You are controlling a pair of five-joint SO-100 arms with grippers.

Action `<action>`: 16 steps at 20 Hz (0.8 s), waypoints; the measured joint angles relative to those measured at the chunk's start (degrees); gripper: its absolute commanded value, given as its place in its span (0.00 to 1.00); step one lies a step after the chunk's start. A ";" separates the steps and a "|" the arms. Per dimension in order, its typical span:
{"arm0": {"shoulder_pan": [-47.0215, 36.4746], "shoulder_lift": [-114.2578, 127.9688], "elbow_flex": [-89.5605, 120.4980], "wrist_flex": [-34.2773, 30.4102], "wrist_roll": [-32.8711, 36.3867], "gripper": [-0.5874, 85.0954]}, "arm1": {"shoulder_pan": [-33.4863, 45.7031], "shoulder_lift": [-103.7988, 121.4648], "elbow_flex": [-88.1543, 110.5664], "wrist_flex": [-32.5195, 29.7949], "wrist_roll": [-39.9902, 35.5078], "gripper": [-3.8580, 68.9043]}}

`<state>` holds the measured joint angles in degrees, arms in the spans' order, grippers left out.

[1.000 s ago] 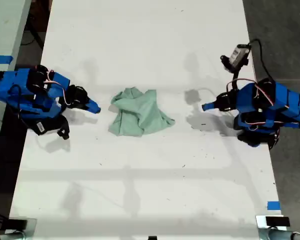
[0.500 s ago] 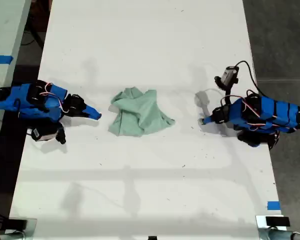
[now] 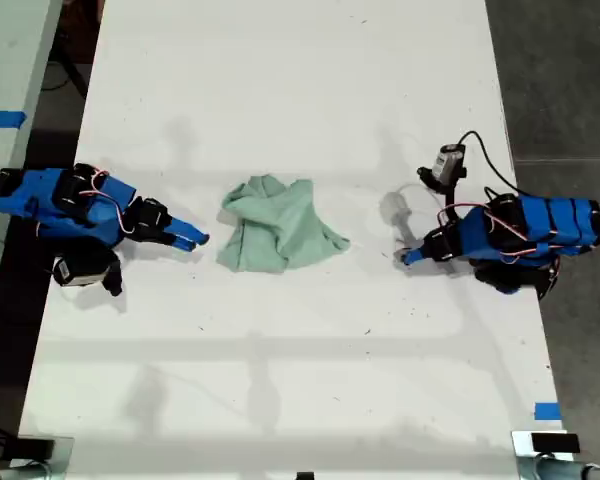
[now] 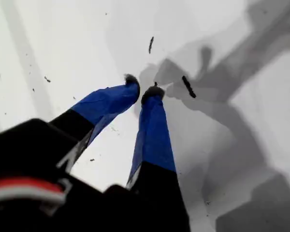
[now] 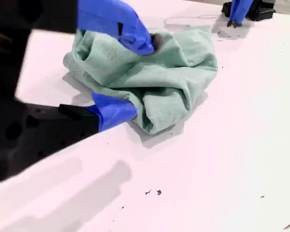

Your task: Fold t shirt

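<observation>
t shirt [image 3: 280,238] was bunched up in a wrinkly pale mint heap roughly mid-table, nowhere near flat. The cloth was piled over itself, with a lumpy ridge along the side toward the exterior view's top and a loose flap trailing off toward the exterior view's right. Plain fabric, no print that I could see. In the second wrist view the same heap [image 5: 174,72] filled the space just past the jaws, with a ribbed hem or cuff edge showing at one end.

Closest to it was my second gripper [image 3: 195,239], on the exterior view's left, lying low over the table and pointed at the cloth. Its jaws were about half open with nothing clamped. From overhead the tips sat just beside the heap's edge with a thin strip of table between, so not quite touching as far as I could tell.

My first gripper [image 3: 404,258] was out on the exterior view's right, well apart from the cloth, tips angled down at bare table. Its wrist view showed the two blue jaws pinched nearly together [image 4: 142,89], just a sliver between the dark tips and nothing in them.

All of it sat on a white table [image 3: 300,380] with a few dark specks and some soft shadows. A bit of blue tape [image 3: 547,411] was stuck near the exterior view's lower right corner.
</observation>
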<state>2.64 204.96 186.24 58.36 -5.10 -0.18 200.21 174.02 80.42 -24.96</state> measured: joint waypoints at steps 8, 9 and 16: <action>-0.53 0.00 0.00 0.00 19.42 0.21 | -11.69 0.00 0.00 0.00 9.76 0.13; -0.53 0.00 0.00 0.00 19.69 0.21 | -11.60 0.00 0.00 0.00 7.73 0.13; -0.35 0.00 0.00 0.00 19.69 0.18 | -5.62 0.00 0.09 0.00 -21.97 0.11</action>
<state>2.29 204.96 186.24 58.36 14.59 -5.80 200.21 174.11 80.42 -46.93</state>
